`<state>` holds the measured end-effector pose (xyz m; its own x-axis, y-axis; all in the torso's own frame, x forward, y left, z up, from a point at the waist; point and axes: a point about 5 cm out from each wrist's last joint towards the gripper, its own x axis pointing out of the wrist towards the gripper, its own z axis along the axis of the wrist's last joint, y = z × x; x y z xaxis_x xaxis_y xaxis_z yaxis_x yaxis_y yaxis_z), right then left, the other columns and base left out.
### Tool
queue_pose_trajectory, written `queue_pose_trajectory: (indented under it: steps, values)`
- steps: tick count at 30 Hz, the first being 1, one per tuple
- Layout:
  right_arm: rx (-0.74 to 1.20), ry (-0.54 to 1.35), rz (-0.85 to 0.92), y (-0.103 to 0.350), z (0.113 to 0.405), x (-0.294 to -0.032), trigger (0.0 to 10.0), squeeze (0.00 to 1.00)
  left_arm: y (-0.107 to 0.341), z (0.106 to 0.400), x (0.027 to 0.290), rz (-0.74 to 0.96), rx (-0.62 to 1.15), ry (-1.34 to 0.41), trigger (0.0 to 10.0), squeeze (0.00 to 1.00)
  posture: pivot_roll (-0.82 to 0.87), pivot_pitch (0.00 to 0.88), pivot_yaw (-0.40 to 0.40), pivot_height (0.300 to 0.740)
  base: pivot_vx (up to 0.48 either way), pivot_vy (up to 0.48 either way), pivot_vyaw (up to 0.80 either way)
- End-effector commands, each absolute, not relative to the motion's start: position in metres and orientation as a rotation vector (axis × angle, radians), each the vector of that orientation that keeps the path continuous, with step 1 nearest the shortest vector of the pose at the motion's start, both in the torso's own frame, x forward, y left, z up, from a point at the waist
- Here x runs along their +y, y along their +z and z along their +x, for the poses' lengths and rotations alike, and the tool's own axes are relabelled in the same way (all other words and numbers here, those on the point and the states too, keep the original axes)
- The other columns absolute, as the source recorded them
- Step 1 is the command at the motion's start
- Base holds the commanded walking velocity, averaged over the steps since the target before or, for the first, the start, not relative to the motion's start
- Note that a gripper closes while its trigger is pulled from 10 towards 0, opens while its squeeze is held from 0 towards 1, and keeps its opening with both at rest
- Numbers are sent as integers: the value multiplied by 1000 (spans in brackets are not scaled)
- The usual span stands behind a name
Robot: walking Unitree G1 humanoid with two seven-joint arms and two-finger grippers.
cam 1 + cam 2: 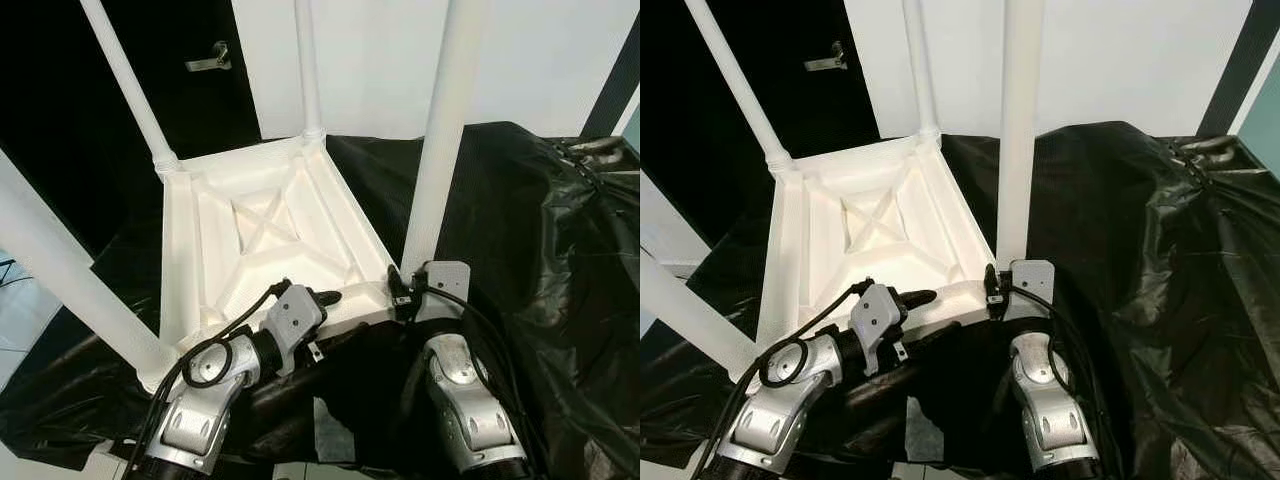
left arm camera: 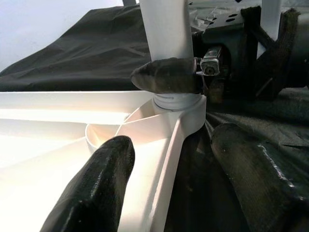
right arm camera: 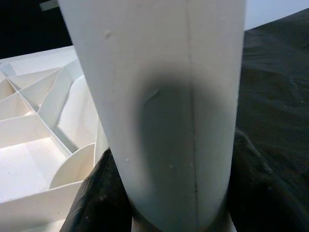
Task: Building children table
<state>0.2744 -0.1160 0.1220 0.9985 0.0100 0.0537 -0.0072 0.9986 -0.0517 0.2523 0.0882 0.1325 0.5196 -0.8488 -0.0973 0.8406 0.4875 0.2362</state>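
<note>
Gripping the near right leg (image 1: 432,180) low down, close above its socket, the right gripper (image 1: 400,290) has its two black fingers closed around the white tube; the right wrist view has the tube between dark pads on either side. The left gripper (image 1: 325,297) straddles the near rim of the tabletop (image 1: 262,235), fingers spread: in the left wrist view one finger (image 2: 96,188) lies inside over the ribbed underside, the other outside over the black sheet (image 1: 540,220). Whether they press on the rim I cannot tell.

Tabletop lies upside down on the black sheet, ribs and a crossed centre panel facing up. Four white legs stand in the corner sockets: near right, near left (image 1: 70,290), far left (image 1: 125,80), far right (image 1: 308,65). Behind are a white wall and a dark door with a handle (image 1: 210,58).

Risks, as judged:
- Near right leg may not be fully seated; the collar at the socket shows in the left wrist view but its depth does not. Letting go early could leave it loose or leaning.
- Twisting or pushing the leg off its axis could jam it in the socket, or turn the whole tabletop if the left gripper is not truly holding the rim.
- Black sheet looks slick and rumpled; a hard push could slide the table on it.
- Right arm's cable runs close to the leg and could snag on a turn.
</note>
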Motion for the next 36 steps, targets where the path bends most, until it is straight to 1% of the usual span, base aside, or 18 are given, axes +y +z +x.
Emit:
queue_pose_trajectory:
  steps: [1, 5, 6, 7, 13, 17, 18, 22, 27, 28, 31, 34, 36]
  values:
    - [-14, -51, -58, 116, 271, -125, 10000, 0, 131, 252, 89, 270, -28, -993, 10000, 0, 24, 0, 67, 740, 0, 0, 0]
    - [-27, -13, -63, 118, 271, -124, 10000, 0, 132, 253, 88, 270, -31, -989, 10000, 0, 25, 0, 64, 740, 0, 0, 0]
    - [-30, -2, -61, 118, 271, -124, 10000, 290, 132, 253, 88, 269, -31, -988, 10000, 0, 25, 0, 63, 740, 0, 0, 0]
    - [-35, 9, -65, 119, 271, -124, 10000, 1000, 132, 253, 88, 269, -31, -987, 10000, 0, 25, 0, 64, 740, 0, 0, 0]
    - [-76, 82, -85, 126, 270, -133, 10000, 1000, 131, 251, 90, 269, -28, -983, 10000, 0, 29, 0, 65, 740, 0, 0, 0]
    - [-82, 163, -96, 126, 268, -138, 10000, 1000, 132, 252, 91, 269, -28, -980, 10000, 0, 29, 0, 68, 740, 0, 0, 0]
    - [-83, 208, -105, 127, 268, -140, 10000, 20, 132, 252, 92, 271, -28, -979, 10000, 0, 28, 0, 73, 740, 0, 0, 0]
    - [-81, 264, -112, 128, 268, -143, 10000, 0, 133, 252, 93, 273, -28, -979, 10000, 0, 28, 0, 77, 740, 0, 0, 0]
    - [-97, 458, -140, 132, 271, -149, 10000, 0, 132, 252, 95, 278, -22, -990, 10000, 0, 22, 0, 91, 740, 0, 0, 0]
    - [-97, 458, -140, 132, 271, -149, 10000, 0, 132, 252, 95, 278, -22, -990, 10000, 0, 22, 0, 91, 740, 0, 0, 0]
    - [-98, 584, -193, 136, 278, -150, 10000, 0, 132, 253, 94, 282, -22, -1001, 10000, 0, 22, 0, 98, 740, 0, 0, 0]
    - [-94, 604, -203, 137, 281, -151, 10000, 0, 133, 253, 94, 283, -23, -1003, 10000, 0, 24, 0, 99, 740, 0, 0, 0]
    - [-90, 661, -221, 139, 286, -151, 10000, 0, 133, 254, 95, 284, -23, -1002, 10000, 0, 26, 0, 103, 740, 0, 0, 0]
